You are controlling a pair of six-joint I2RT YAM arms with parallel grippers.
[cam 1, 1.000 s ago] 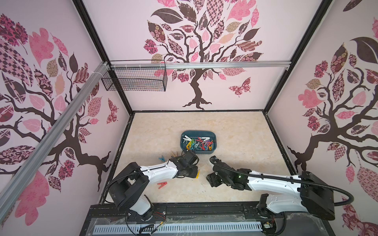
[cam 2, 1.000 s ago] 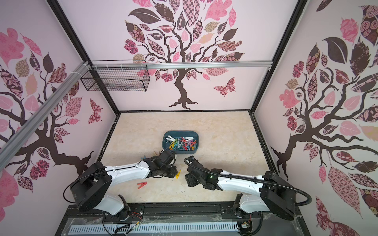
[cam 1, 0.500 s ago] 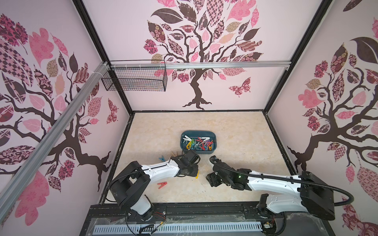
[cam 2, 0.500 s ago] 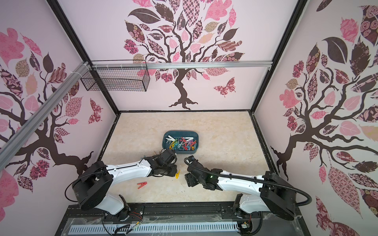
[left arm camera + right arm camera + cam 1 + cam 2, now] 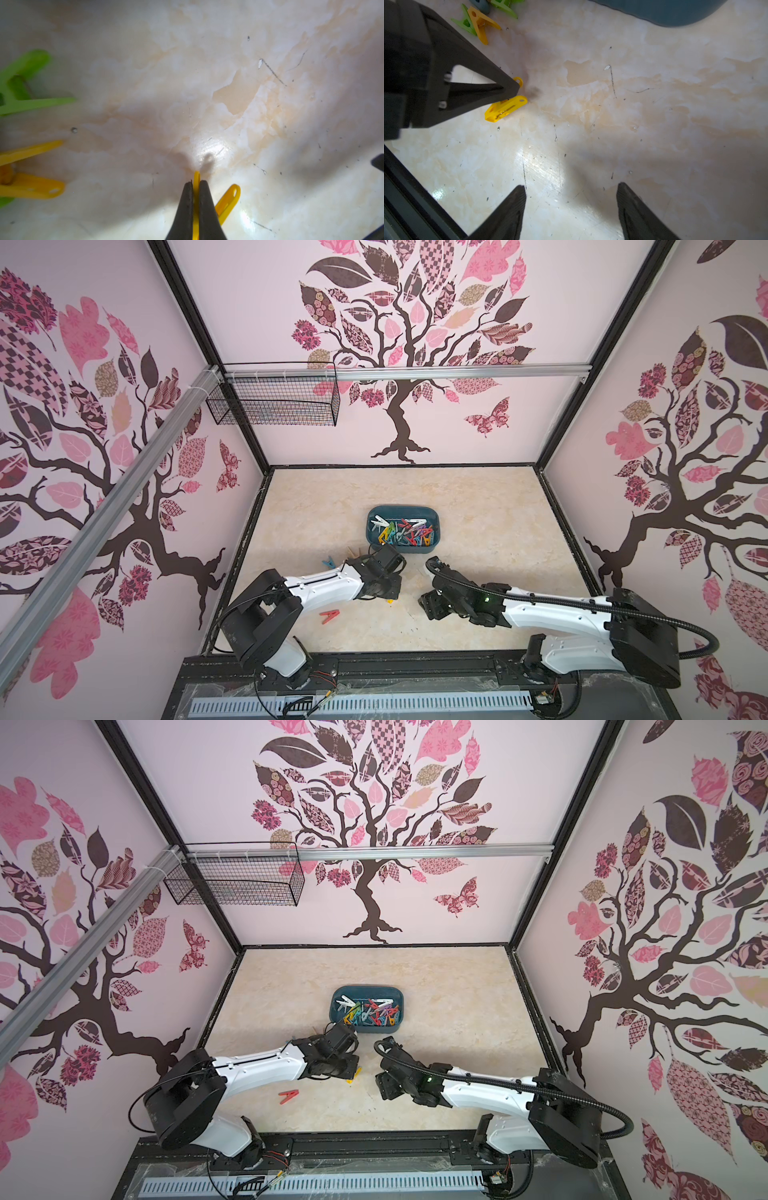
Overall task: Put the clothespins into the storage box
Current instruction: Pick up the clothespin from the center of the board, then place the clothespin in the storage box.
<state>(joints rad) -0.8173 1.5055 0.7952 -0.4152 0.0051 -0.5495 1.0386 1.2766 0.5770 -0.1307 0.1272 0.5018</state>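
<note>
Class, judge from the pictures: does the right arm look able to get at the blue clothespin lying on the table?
Probably not: the left arm lies between the open right claw and the blue clothespin, blocking the straight way.

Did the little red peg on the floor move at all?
No. In both top views the red clothespin lies where it did a second ago, at the same angle and with the same gap to the black front rail.
</note>
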